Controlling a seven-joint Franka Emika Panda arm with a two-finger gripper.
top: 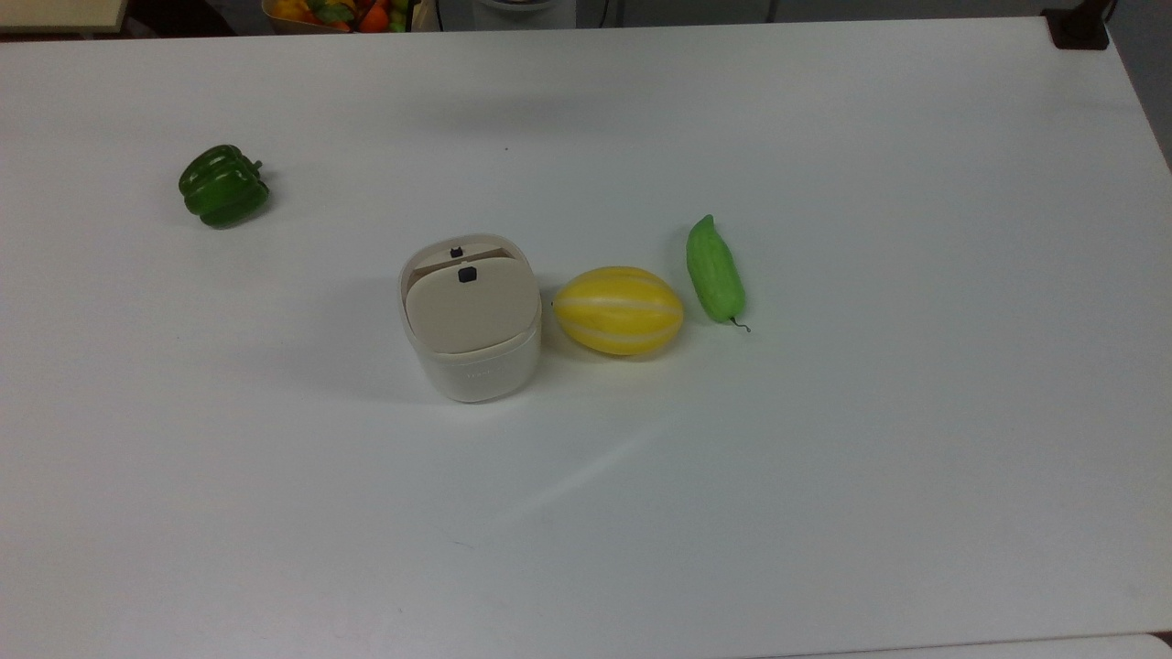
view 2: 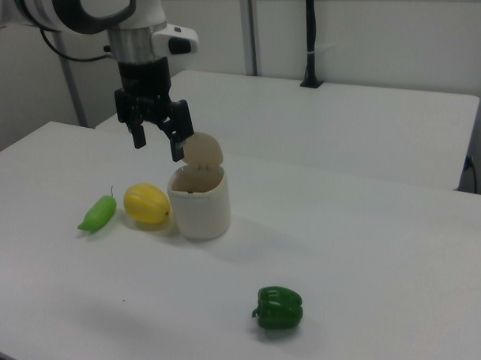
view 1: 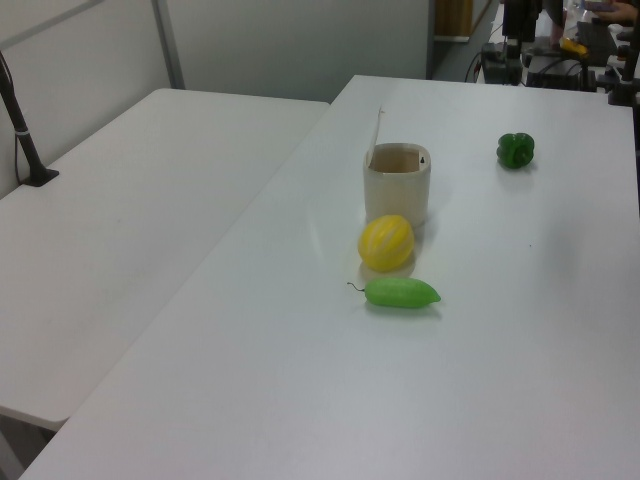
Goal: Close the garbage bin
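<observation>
Cream-white plastic marks the garbage bin (top: pixel 472 352) in the top view, where we see it near the middle of the white worktop (top: pixel 824 458). Its beige lid (top: pixel 472 307) stands raised, a small black button (top: pixel 467 274) on it. Just to the top view's right of the bin lies a yellow melon (top: pixel 619 309), close to it but apart, and further right a pale green cucumber (top: pixel 715 270). A dark green pepper (top: pixel 223 186) sits well apart toward the top view's far left.

In the left view we see the bin (view 1: pixel 397 190) open at the top, its lid (view 1: pixel 376 132) edge-on and upright at the left view's left of the rim. The melon (view 1: pixel 387 242) lies in front of it, the cucumber (view 1: pixel 401 293) nearer still, the pepper (view 1: pixel 515 150) far off to the left view's right.

In the right view the end effector (view 2: pixel 157 145) hangs above the worktop, just to the right view's left of the raised lid (view 2: pixel 203 151). Its fingers (view 2: pixel 177 146) are spread and grasp nothing. Below stand the bin (view 2: pixel 200 201), melon (view 2: pixel 147 204) and cucumber (view 2: pixel 98 213), with the pepper (view 2: pixel 280 308) nearer.
</observation>
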